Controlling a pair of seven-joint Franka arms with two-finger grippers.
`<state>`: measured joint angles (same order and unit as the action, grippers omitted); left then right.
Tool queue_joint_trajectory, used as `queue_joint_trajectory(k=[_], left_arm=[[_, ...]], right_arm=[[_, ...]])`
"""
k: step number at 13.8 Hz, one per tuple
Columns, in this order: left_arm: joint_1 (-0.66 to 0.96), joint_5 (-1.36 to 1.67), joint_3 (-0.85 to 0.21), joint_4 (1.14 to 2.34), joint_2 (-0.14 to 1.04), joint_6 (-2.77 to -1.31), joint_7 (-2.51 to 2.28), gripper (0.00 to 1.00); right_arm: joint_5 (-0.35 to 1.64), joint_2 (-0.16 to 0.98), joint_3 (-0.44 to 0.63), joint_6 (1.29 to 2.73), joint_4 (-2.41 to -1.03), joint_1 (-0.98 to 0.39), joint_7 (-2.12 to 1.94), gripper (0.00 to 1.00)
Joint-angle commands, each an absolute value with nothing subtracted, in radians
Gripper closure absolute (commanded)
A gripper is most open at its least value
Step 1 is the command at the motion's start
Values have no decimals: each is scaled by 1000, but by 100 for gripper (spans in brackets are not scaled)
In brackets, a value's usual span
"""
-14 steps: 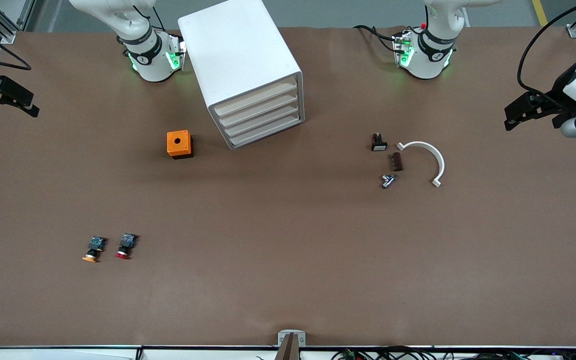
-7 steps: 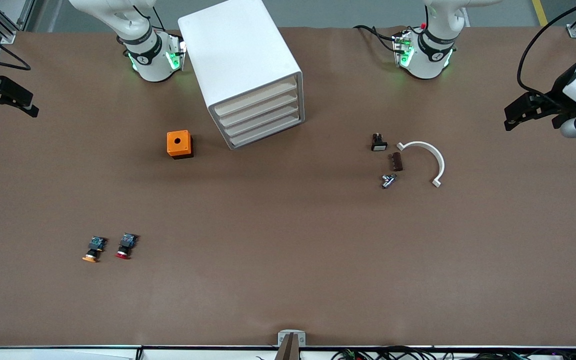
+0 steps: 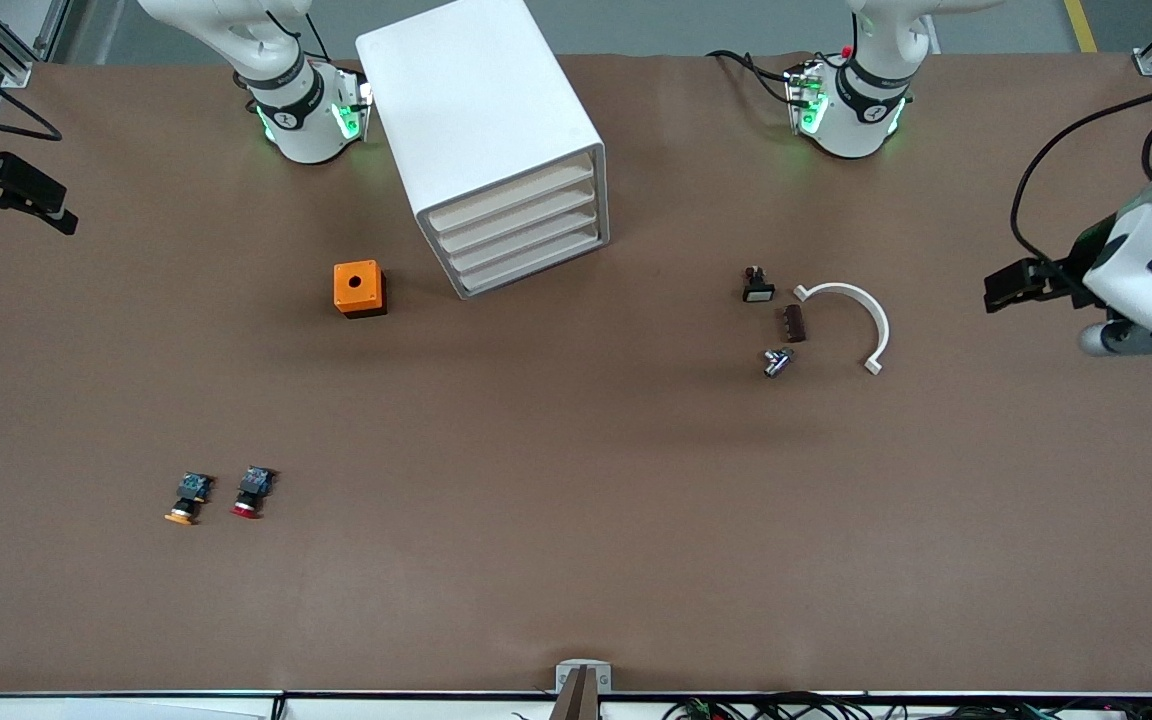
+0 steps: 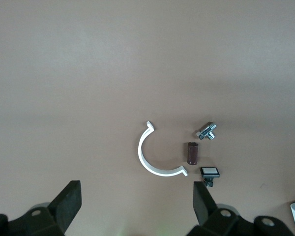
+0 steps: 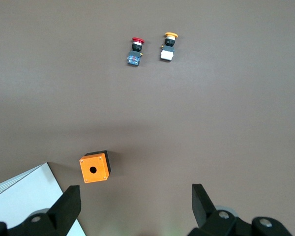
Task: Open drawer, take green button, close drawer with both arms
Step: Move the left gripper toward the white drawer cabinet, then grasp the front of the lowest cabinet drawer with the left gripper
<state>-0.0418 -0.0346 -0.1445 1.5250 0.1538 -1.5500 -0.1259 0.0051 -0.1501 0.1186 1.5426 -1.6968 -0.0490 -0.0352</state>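
One thing has changed over the last second: the left gripper (image 3: 998,291) has come down and inward from the edge of the desk (image 3: 576,560) at the left arm's end, and it now hangs over bare desk near the white curved clip (image 3: 861,318), with its jaws spread wide apart in the left wrist view. The right gripper (image 3: 58,215) has not moved; it waits over the desk's edge at the right arm's end, its jaws likewise apart, as the right wrist view shows. All four drawers of the white cabinet (image 3: 476,110) remain shut, and the drawer (image 3: 534,268) that the task concerns, the lowest one, sits flush with the three above it. No green-capped button shows anywhere, so it is presumably inside that shut drawer; the only buttons in sight are the orange-capped one (image 3: 183,499) and the red-capped one (image 3: 253,492), lying side by side near the front camera toward the right arm's end. An orange box (image 3: 359,288) stands beside the cabinet, and a small black switch (image 3: 757,285), a brown block (image 3: 794,323) and a metal fitting (image 3: 776,361) lie beside the clip. The left arm's shift reads as the first move of the opening step, so the task is barely begun.
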Motion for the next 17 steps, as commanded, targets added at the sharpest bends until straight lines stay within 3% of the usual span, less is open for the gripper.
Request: queue_joint_trajectory(k=[1,6,10,17], left_arm=[[-37,-6,-150,1494,239,-1577,-164,0],[18,69,-158,1479,365,-1626,-426,0],[147,104,-156,1405,486,-1646,-794,0],[340,107,-156,1407,636,-1647,-1478,0]], right_arm=[[-9,-172,117,1551,-1718,-45,-44,0],[-9,-172,117,1549,-1718,-48,-44,0],[-11,-172,117,1546,-1718,-46,-44,0],[-9,-172,118,1546,-1718,-38,-44,0]])
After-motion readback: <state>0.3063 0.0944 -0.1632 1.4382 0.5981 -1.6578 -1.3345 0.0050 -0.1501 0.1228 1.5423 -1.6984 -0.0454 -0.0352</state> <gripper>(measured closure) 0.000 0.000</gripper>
